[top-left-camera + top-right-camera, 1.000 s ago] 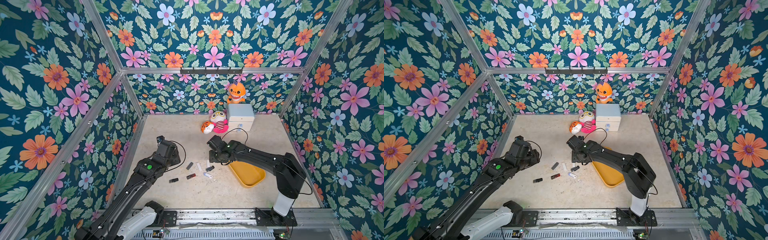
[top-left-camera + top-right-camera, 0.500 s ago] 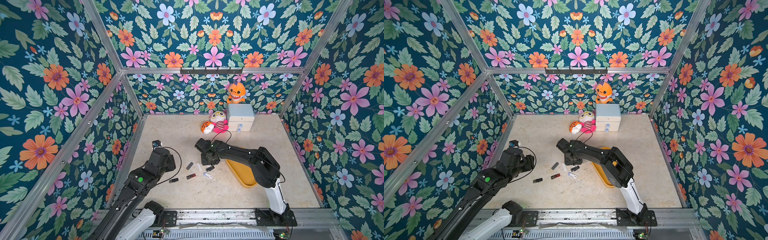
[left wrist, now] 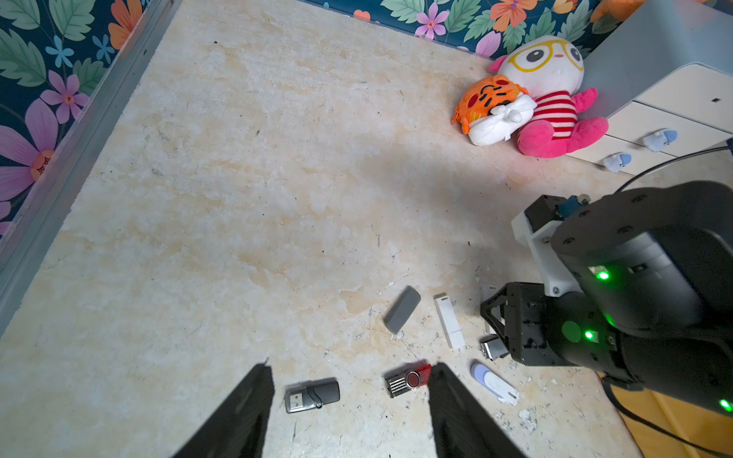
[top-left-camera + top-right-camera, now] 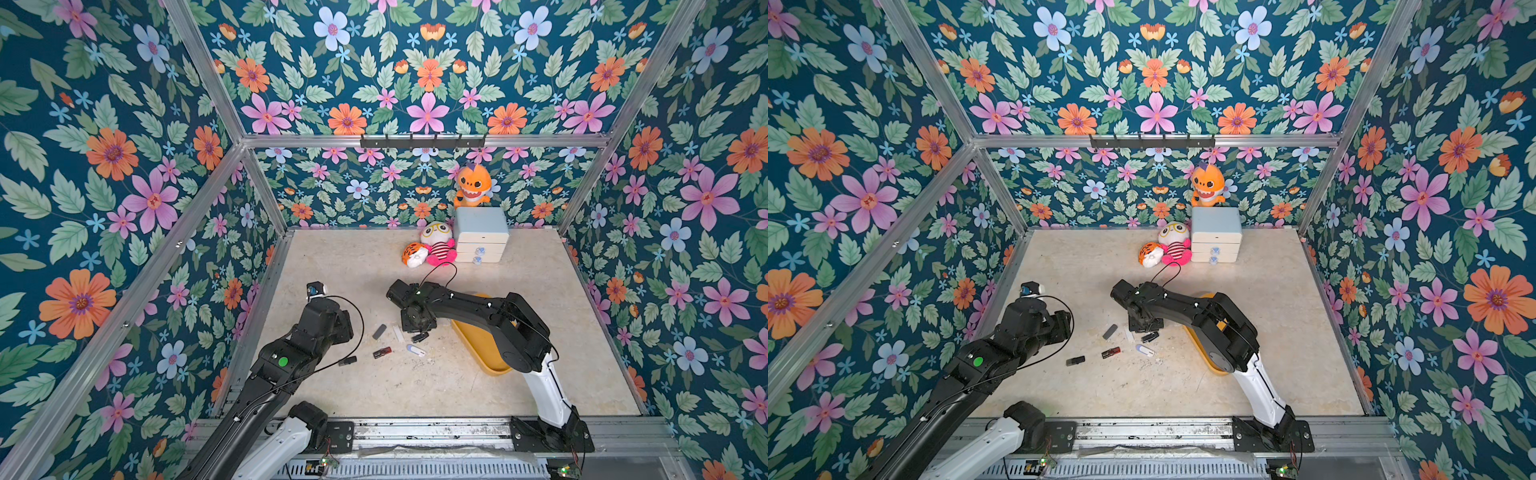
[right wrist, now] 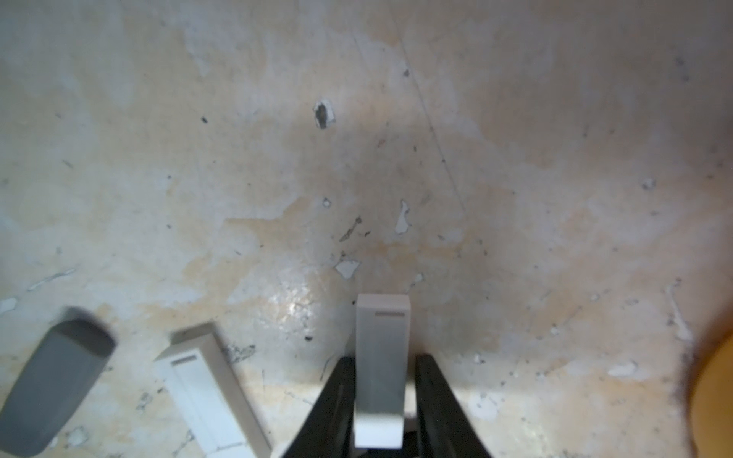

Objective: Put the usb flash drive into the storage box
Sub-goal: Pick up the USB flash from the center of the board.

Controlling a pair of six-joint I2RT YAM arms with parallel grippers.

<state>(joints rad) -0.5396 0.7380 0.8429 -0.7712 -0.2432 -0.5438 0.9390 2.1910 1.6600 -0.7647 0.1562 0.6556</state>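
In the right wrist view my right gripper (image 5: 380,366) is shut on a white usb flash drive (image 5: 381,341), which lies flat on the table between the two black fingers. In both top views that drive is hidden under the right gripper (image 4: 415,328). The storage box (image 4: 482,359), a shallow yellow tray, lies just right of it, partly under the right arm. My left gripper (image 3: 351,368) hangs open above the table. Below its fingers lie a black drive with a silver plug (image 3: 312,395) and a red drive (image 3: 408,380).
More drives lie loose beside the right gripper: a grey one (image 4: 379,331), a second white one (image 4: 398,333), a black one (image 4: 420,336) and a white-and-blue one (image 4: 415,350). A pale blue drawer cabinet (image 4: 481,235) and plush toys (image 4: 434,249) stand at the back wall.
The right gripper has come down onto the cluster of drives and shut on the white one. The left arm has drawn back a little toward the front.
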